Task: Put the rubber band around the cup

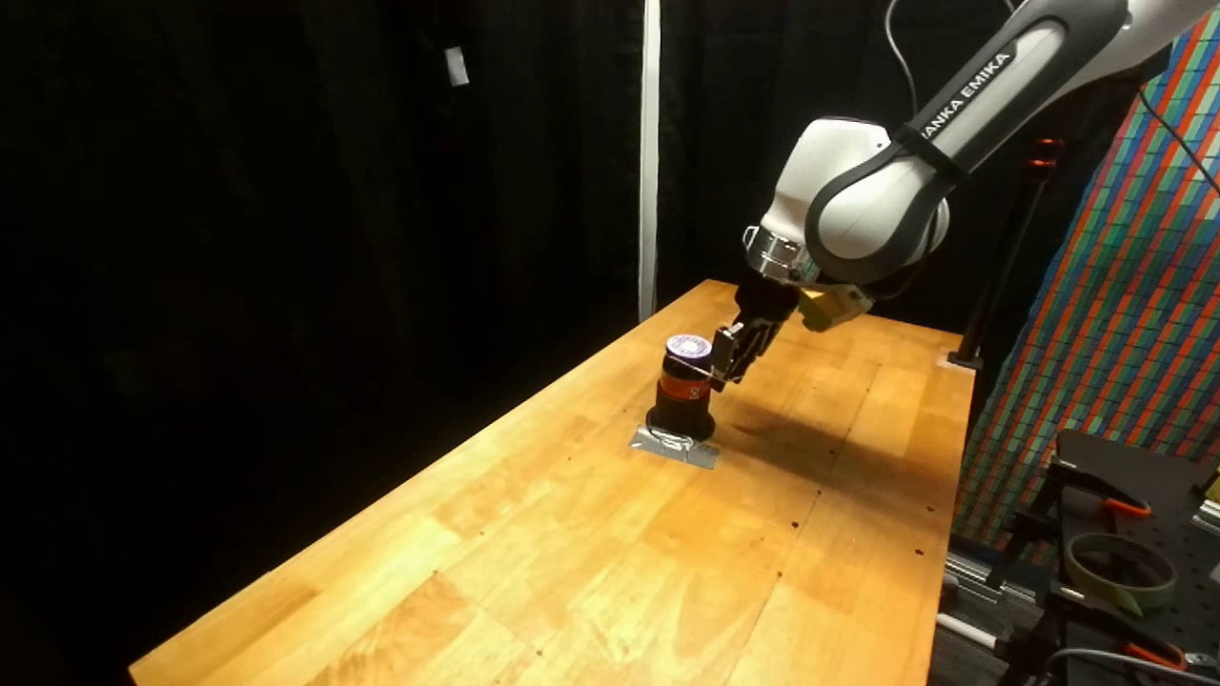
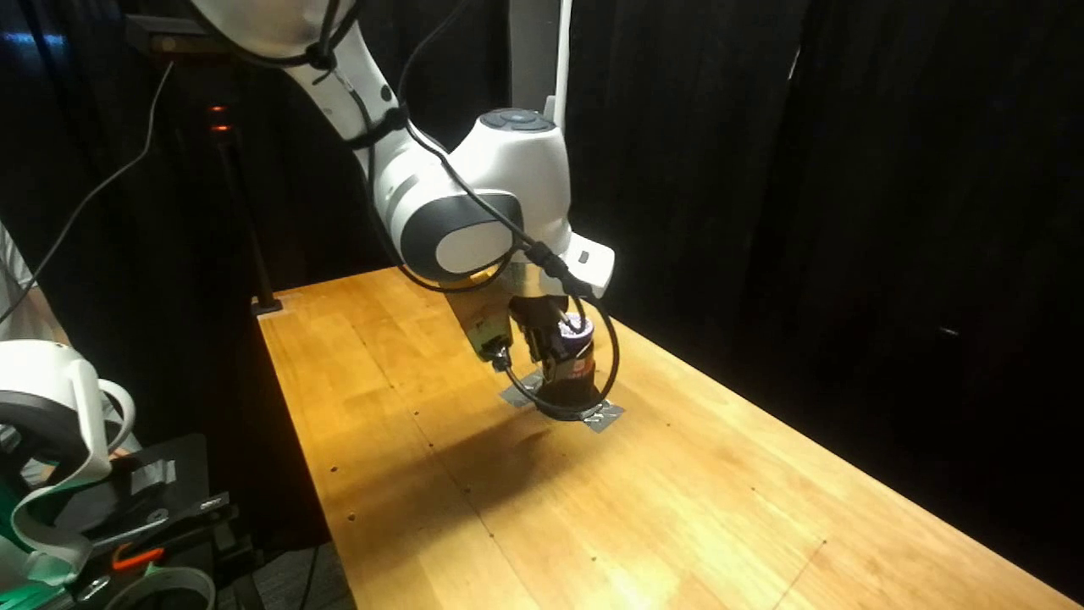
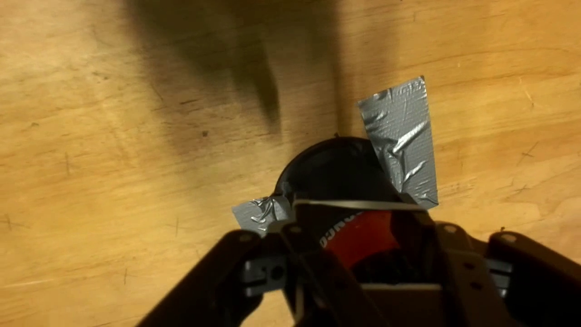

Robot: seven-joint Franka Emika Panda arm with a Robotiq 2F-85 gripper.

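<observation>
Rubber band [image 3: 358, 204], stretched between parted jaws, seems partly around the cup [image 1: 682, 388], with looping unfinished; next, lower it, then release.

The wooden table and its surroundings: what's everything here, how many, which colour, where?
Table: one, light wood, centre
Cup: one, black with orange-red label and pale top, upright on table
Rubber band: one, pale, stretched taut at cup; encircling unclear
Tape strips: two seen, silver, cup's base
Curtains: uncounted, black, background
Sheet: one, multicoloured, right in an exterior view
Pole: one, dark, table's corner
Stand: one, black, beside table
Roll: one, pale, on stand
Orange pieces: two seen, by stand
Device: one, white, left in an exterior view, unidentified
Robot arm: one, white and grey, above table
Cables: several, black, on arm
Gripper: one, black, open, beside cup
</observation>
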